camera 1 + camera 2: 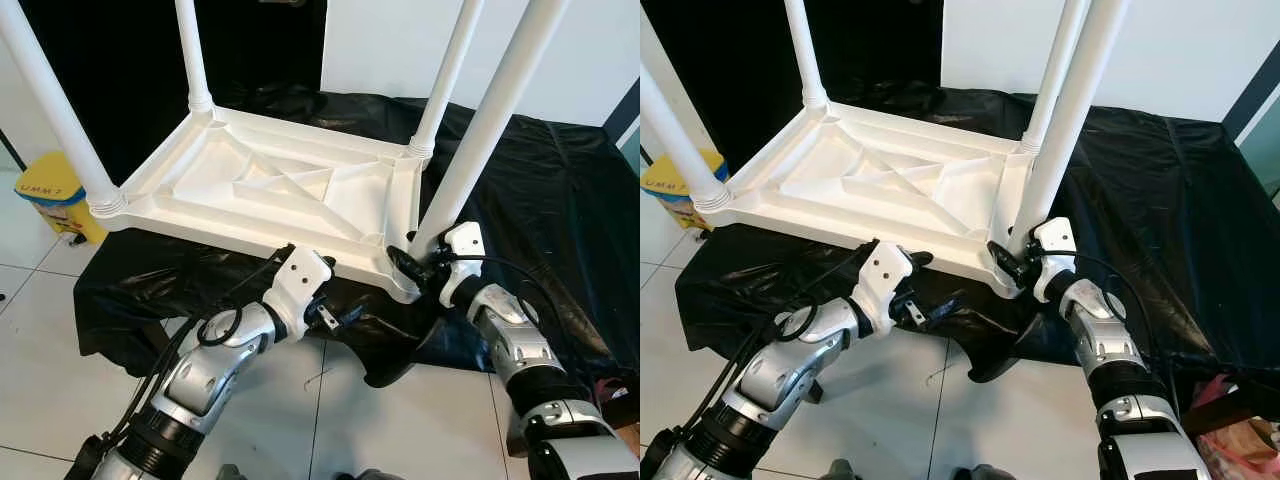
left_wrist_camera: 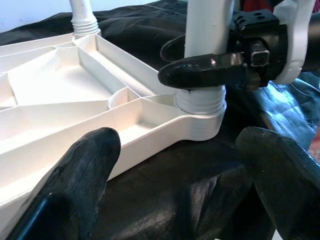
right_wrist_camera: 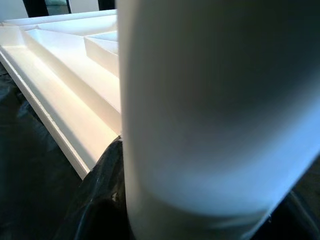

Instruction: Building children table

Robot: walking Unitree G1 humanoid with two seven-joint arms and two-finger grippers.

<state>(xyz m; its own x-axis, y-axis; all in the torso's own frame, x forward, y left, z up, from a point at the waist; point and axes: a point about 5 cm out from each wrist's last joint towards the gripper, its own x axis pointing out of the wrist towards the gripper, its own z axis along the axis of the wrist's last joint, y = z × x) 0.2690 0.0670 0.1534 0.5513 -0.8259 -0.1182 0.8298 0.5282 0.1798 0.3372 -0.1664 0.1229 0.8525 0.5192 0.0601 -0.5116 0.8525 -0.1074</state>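
The right pincer (image 1: 408, 262) is clenched round the base of the near right white plastic table leg (image 1: 488, 130), one black finger (image 2: 200, 70) being seen laid across the leg just above its ribbed collar. In the right wrist view the leg (image 3: 210, 115) is pressed close against the camera, and the fingers themselves can be made out on either side of it at the bottom. This leg stands in the near right corner socket of the upturned white plastic children's table (image 1: 280, 190), whose ribbed underside faces up.

The left pincer (image 1: 335, 318) is held released, its two black fingers (image 2: 85, 175) spread apart, just beside the near long edge of the upturned table and apparently not touching it, though contact is hard to judge from these angles. It lies near the right pincer, to its left.

Three further white legs are seen standing in the other corners: one at the near left (image 1: 55, 110), one at the far left (image 1: 193, 55) and one at the far right (image 1: 448, 75). The table rests on a low tabletop draped in a crinkled black plastic sheet (image 1: 540, 190), which hangs over the front edge towards the pale tiled floor (image 1: 40, 340). A yellow bin (image 1: 55, 200) is seen on the floor beyond the left end of the sheet.
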